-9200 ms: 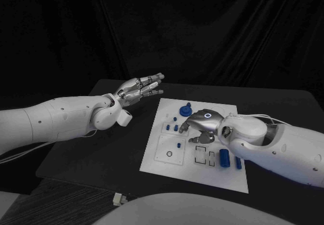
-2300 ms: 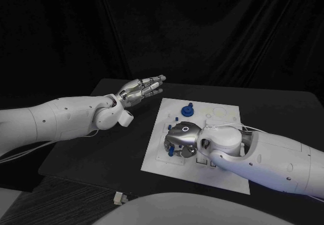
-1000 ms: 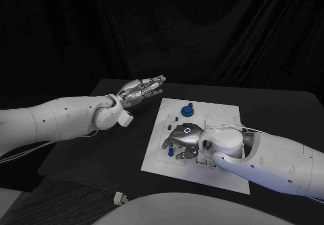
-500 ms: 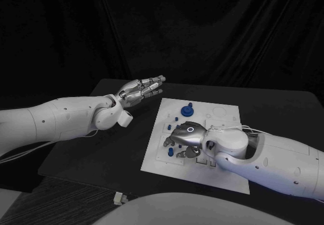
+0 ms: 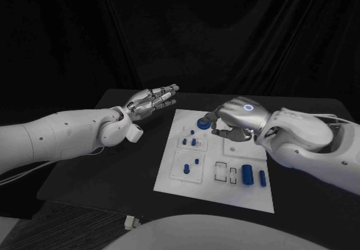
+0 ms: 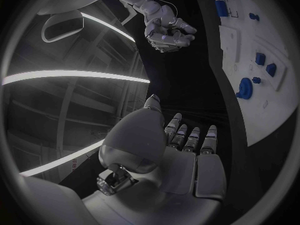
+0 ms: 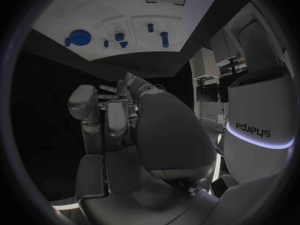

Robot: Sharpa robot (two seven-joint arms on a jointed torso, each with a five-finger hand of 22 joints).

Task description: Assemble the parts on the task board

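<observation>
While the task board (image 5: pixel 214 195) lies flat at the centre of the black desk (image 5: pixel 112 172), the right hand (image 5: pixel 234 121) hovers over the board's upper edge, right of centre in the frame, its fingers curled inward; they hold nothing. Small blue parts (image 5: pixel 192 141) sit across the board. Upper left of centre, the left hand (image 5: pixel 150 100) hangs flat above the desk, fingers extended, holding nothing.
</observation>
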